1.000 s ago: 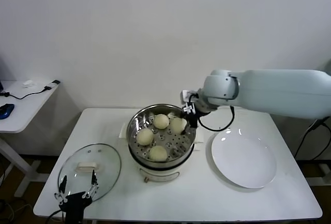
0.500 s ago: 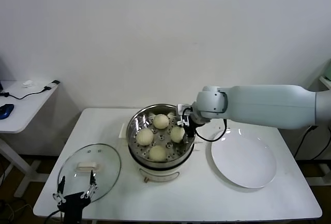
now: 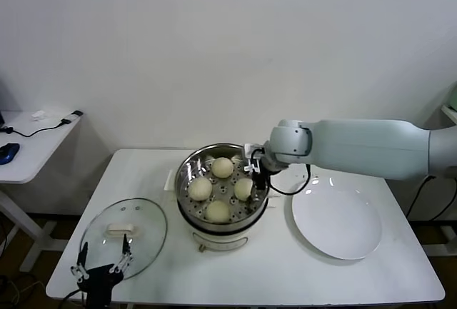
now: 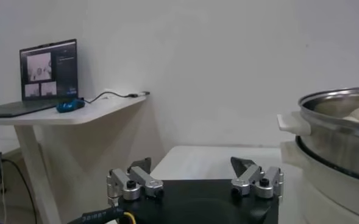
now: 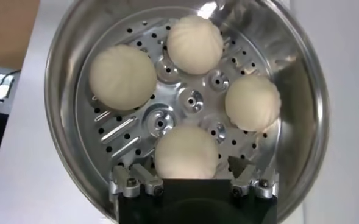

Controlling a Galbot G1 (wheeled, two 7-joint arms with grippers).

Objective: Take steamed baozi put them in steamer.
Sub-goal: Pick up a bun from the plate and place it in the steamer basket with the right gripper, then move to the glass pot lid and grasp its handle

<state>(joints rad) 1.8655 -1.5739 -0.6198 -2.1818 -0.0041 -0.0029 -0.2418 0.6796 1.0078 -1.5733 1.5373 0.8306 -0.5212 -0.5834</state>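
Two grippers appear. Nearest the robot, the left gripper (image 3: 100, 272) hangs low at the near left edge of the white table (image 3: 143, 273), just in front of the glass lid (image 3: 123, 232) that lies flat there. Its fingers (image 4: 133, 182) stand spread wide with nothing between them, and it touches nothing. In the left wrist view it faces level across the table, with the steamer's wall off to one side.

Farther in, at the table's middle, stands the steamer (image 3: 223, 188), a shiny steel pot (image 5: 307, 122) on a white base, upright with its mouth facing up. All four steamed baozi (image 5: 186, 152) sit on its perforated tray (image 5: 185, 103), spaced in a ring around the tray's centre and not touching each other. They are round and domed, so none shows a long axis.

Beside the steamer, toward the robot's right, an empty white plate (image 3: 335, 221) lies flat.

The right gripper (image 3: 250, 171) hangs over the steamer's right rim, pointing down into the pot, with the bun nearest that rim just below it. Its fingers (image 5: 133, 181) are apart on either side of that bun, released and not pressing on it. The right arm (image 3: 357, 148) reaches in from the right, stretched nearly level above the plate, bending down at the wrist.
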